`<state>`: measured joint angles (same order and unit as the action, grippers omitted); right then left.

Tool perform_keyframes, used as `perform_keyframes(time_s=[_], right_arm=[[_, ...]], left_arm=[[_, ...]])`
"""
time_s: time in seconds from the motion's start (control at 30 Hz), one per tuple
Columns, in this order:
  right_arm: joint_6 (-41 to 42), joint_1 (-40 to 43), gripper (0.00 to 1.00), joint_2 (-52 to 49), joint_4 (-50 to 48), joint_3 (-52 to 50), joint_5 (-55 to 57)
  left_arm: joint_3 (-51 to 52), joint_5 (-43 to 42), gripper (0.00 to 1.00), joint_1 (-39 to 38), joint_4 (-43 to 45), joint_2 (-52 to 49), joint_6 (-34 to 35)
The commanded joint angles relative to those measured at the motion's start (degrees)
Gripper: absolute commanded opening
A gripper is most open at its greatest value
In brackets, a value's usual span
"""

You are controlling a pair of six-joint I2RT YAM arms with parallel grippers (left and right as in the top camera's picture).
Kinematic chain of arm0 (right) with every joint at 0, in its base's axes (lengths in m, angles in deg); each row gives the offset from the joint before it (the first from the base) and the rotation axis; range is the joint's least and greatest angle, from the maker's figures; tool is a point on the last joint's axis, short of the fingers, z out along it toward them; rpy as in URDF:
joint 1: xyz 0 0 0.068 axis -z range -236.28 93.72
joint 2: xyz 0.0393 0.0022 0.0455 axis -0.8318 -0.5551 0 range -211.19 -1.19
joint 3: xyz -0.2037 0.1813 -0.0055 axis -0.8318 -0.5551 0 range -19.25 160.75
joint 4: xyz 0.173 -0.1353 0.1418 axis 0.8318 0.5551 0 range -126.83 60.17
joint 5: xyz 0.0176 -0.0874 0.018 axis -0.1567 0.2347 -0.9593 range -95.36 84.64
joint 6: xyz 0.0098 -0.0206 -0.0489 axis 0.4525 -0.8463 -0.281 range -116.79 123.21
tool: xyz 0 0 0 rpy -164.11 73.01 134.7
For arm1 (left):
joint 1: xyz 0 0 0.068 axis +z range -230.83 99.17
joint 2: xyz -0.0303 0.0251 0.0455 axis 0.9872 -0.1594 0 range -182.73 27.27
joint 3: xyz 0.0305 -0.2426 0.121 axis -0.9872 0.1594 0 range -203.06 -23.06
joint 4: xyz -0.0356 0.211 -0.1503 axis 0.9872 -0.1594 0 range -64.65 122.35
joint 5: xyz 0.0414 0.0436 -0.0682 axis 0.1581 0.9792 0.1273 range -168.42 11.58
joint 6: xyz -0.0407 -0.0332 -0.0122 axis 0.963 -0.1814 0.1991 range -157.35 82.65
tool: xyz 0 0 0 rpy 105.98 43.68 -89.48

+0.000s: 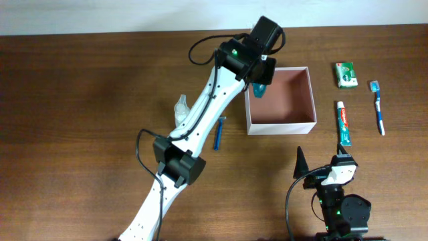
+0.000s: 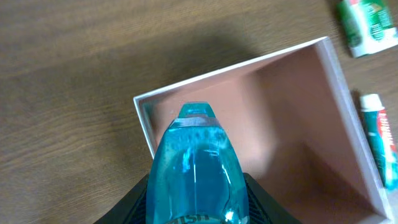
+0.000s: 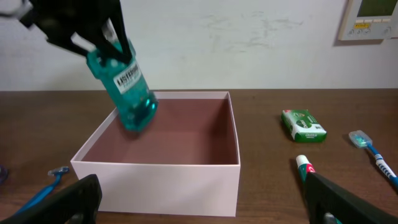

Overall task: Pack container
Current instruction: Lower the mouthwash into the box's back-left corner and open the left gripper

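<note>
**Mouthwash bottle going into the box**

The square, shallow white-walled container with the pinkish-brown floor (image 1: 287,100) is sitting right of the middle of the brown wooden desk (image 1: 80,87), toward its far edge. Nothing is lying on its floor yet. The left gripper (image 1: 261,72) is clamping a clear teal plastic mouthwash bottle (image 3: 124,87) by its upper part. It is holding the bottle tilted, base down, over the container's far left corner. Whether the base is touching the floor cannot be told.

The placing step appears to be in hand. The next move is probably calling for lowering the bottle until it is resting on the floor, then spreading the fingers and rising straight out.

The thin left wall is standing just beside the bottle, so any sideways drift is risking a knock on the rim. Toward the right wall the floor is offering plenty of bare room.

- A blue razor (image 1: 219,132) is lying near the container's near left corner, under the left arm.
- A small green packet (image 1: 345,75), a teal-and-red toothpaste tube (image 1: 343,124) and a blue-and-white toothbrush (image 1: 378,107) are waiting to the right of the container.

The right gripper (image 1: 323,169) is waiting near the desk's near edge, jaws wide apart and holding nothing.
</note>
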<state>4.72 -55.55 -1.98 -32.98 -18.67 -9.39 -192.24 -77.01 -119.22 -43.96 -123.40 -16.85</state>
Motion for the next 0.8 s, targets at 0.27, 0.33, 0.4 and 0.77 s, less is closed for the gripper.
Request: perform_keyframes(time_s=[0.27, 0.33, 0.4, 0.77], right_arm=[[0.2, -0.3, 0.99, 0.3, 0.3, -0.3, 0.5], [0.2, -0.3, 0.99, 0.3, 0.3, -0.3, 0.5], [0.2, -0.3, 0.99, 0.3, 0.3, -0.3, 0.5], [0.2, -0.3, 0.99, 0.3, 0.3, -0.3, 0.5]], left_arm=[[-0.3, 1.9, 0.23, -0.5, 0.8, -2.2, 3.8], [-0.3, 2.9, 0.24, -0.6, 0.8, -2.2, 4.4], [-0.3, 3.2, 0.24, -0.6, 1.1, -2.2, 4.4], [-0.3, 3.2, 0.36, -0.6, 2.2, -2.3, 4.4]])
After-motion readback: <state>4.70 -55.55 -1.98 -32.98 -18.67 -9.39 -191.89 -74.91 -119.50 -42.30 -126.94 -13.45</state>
